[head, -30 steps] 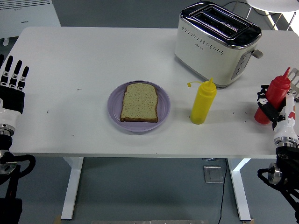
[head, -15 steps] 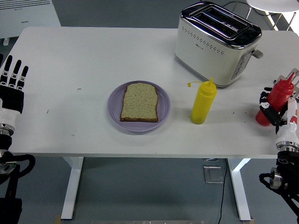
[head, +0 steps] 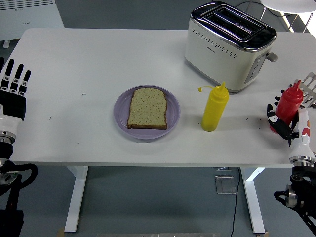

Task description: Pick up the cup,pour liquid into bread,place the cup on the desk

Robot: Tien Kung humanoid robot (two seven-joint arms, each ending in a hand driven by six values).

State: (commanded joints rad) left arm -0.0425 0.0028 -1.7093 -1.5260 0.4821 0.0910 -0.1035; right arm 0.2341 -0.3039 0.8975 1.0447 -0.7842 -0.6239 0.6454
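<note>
A red squeeze bottle (head: 289,102) stands at the table's right edge, nearly upright. My right hand (head: 280,123) has its fingers curled around the bottle's lower part. A slice of bread (head: 147,108) lies on a purple plate (head: 121,118) at the table's middle. Just right of the plate stands a yellow squeeze bottle (head: 214,109) with its cap hanging open. At the left edge my left hand (head: 14,86) rests with its fingers straight and holds nothing. No cup is in view.
A white and chrome toaster (head: 227,44) stands at the back right, behind the yellow bottle. A grey slotted object (head: 310,85) shows at the right edge beside the red bottle. The white table (head: 84,59) runs bare to the left of the plate.
The red bottle has gone from leaning right to nearly upright and shifted slightly left, together with my right hand. My left hand has not moved.
</note>
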